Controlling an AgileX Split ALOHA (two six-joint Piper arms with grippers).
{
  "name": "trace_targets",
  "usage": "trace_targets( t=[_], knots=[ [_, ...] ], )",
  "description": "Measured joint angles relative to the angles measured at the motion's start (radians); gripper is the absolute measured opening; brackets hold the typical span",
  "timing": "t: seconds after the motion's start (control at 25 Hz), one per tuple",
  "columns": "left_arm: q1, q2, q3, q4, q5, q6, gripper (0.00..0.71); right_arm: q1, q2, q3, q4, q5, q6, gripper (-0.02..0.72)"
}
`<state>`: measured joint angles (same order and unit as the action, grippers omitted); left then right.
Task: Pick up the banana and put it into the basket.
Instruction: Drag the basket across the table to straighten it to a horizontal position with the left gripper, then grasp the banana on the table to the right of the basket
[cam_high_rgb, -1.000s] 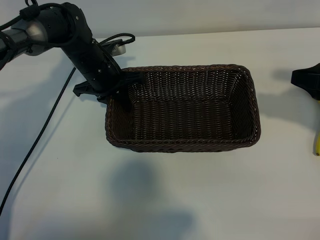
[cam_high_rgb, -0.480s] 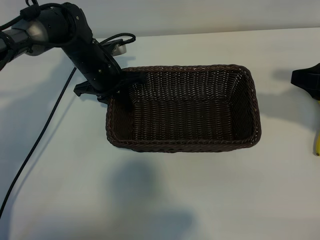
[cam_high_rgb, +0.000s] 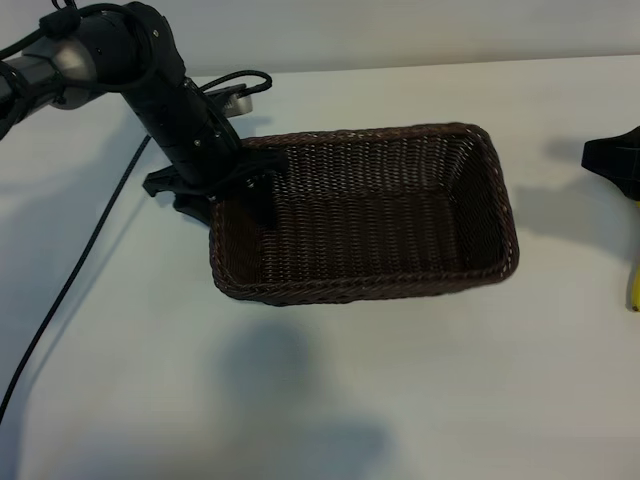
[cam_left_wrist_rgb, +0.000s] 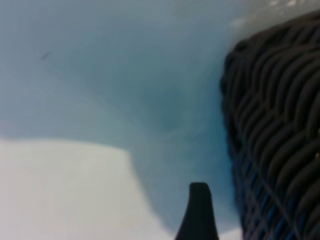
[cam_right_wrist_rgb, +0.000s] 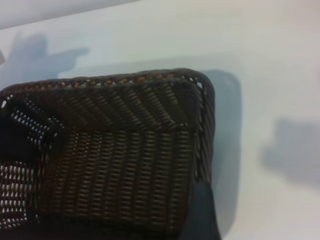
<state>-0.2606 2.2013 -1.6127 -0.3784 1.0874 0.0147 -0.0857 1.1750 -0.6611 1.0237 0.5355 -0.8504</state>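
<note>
The basket (cam_high_rgb: 365, 215) is empty. The banana (cam_high_rgb: 634, 285) lies far off on the tabletop (cam_high_rgb: 400, 400). The left claw (cam_high_rgb: 215, 195) straddles the basket's rim, released. The right claw (cam_high_rgb: 615, 165) waits, released.

left gripper (cam_high_rgb: 222, 203) jaws spread (angled down), right gripper (cam_high_rgb: 612, 160) parked

Dark wicker basket (cam_high_rgb: 470, 215) empty; banana (cam_high_rgb: 634, 288) at table edge.

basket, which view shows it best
The exterior view: the whole wicker basket shows, rim and empty inside, with the left tool at its corner. The right wrist view shows most of it; the left wrist view only a blurred piece of outer wall.
</note>
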Motion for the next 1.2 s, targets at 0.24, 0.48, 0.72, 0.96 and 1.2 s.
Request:
trace_targets(
  t=[0.24,0.48,0.72,0.96,1.2],
  knots=[
    [0.000,-0.030,-0.039,0.055,0.049,-0.027,0.609,0.000,0.000,0.000,0.000,0.015,0.000,0.584],
    [0.000,-0.040,-0.132,0.064,0.086,-0.053,0.604,0.000,0.000,0.000,0.000,0.016,0.000,0.584],
    [0.000,-0.040,-0.235,0.140,0.087,-0.095,0.604,0.000,0.000,0.000,0.000,0.016,0.000,0.584],
    [0.006,-0.045,-0.360,0.213,0.087,-0.131,0.603,0.000,0.000,0.000,0.000,0.017,0.000,0.584],
    [0.044,-0.092,-0.382,0.404,0.087,-0.135,0.603,0.000,0.000,0.000,0.000,0.017,0.000,0.584]
  ],
)
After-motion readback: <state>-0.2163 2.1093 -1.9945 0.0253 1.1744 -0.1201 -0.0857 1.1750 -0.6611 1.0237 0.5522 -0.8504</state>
